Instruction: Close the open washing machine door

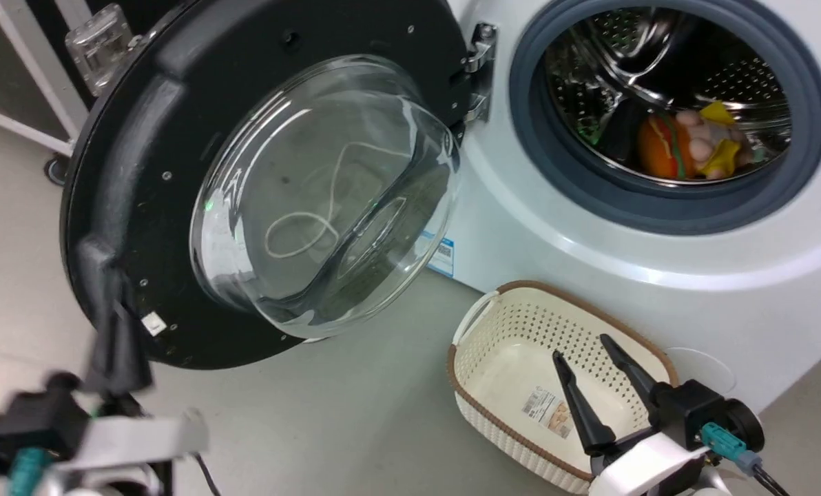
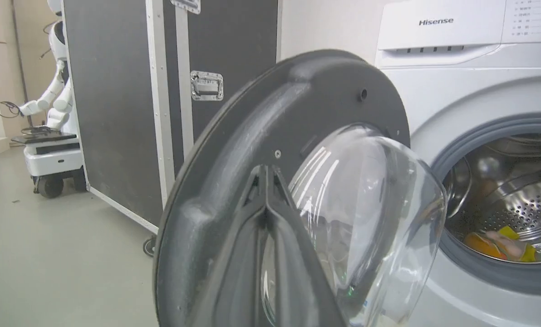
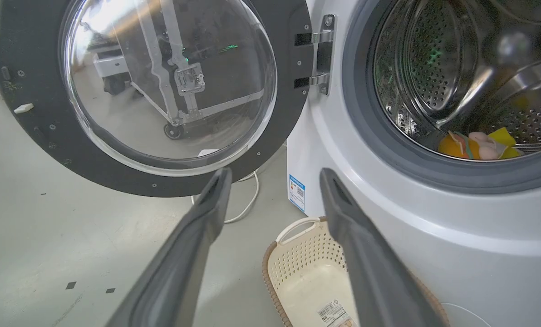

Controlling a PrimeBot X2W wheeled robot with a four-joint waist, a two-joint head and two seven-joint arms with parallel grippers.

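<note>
Large round washing machine door, black-rimmed around a bulging clear glass bowl, stands swung open at the head view's upper left.
In the middle of the left wrist view, the left gripper, fingers pressed together, meets the door's rim. In the head view, the white washing machine lies right of the hinge. At lower right the right gripper is spread over a cream perforated plastic basket.

Cream perforated basket on grey floor, colourful soft toys in drum, black wheeled flight case
</note>
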